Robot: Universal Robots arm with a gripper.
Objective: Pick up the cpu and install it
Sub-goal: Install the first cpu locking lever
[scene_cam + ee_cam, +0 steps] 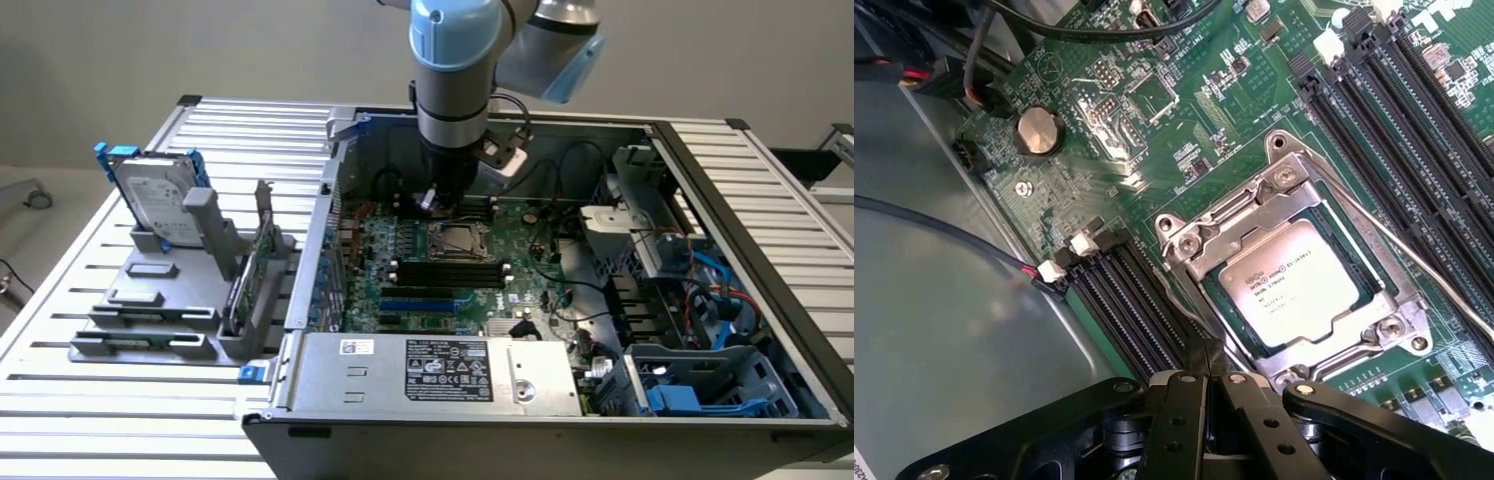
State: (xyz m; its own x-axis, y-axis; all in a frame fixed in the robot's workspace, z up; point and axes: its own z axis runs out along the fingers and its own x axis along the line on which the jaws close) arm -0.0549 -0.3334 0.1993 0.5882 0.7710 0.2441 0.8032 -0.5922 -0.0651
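- Hard drive (pixel 150 195) in a blue frame, standing upright at the far end of a grey rack (pixel 147 300), at the exterior view's left.
- Rack on a slatted metal table (pixel 80 400); a green card (pixel 254 275) stands on edge at the rack's side nearest the computer case (pixel 747 200).
- Computer case, lying open on the table, with the green motherboard (pixel 534 260) exposed inside.
- Robot arm (pixel 454 70), reaching down into the case from above, over the far part of the motherboard.
- Gripper (pixel 430 203) (pixel 1204 358), fingers clenched together with nothing between them; tip low over the board, just beside the socket (pixel 457 240) and apart from it.
- Cpu (pixel 1289 283), silver top with printed lettering, lying flat inside the metal frame of the socket (pixel 1294 180); not touched by the gripper.
- Memory slots (pixel 1134 300), long and black, running on two sides of the socket; a round coin battery (pixel 1038 130) sits well apart from the cpu.
- Power supply (pixel 441 375), a silver box with a black label, at the near edge of the case.
- Blue plastic cage (pixel 674 395) in the case's near corner, at the exterior view's right.
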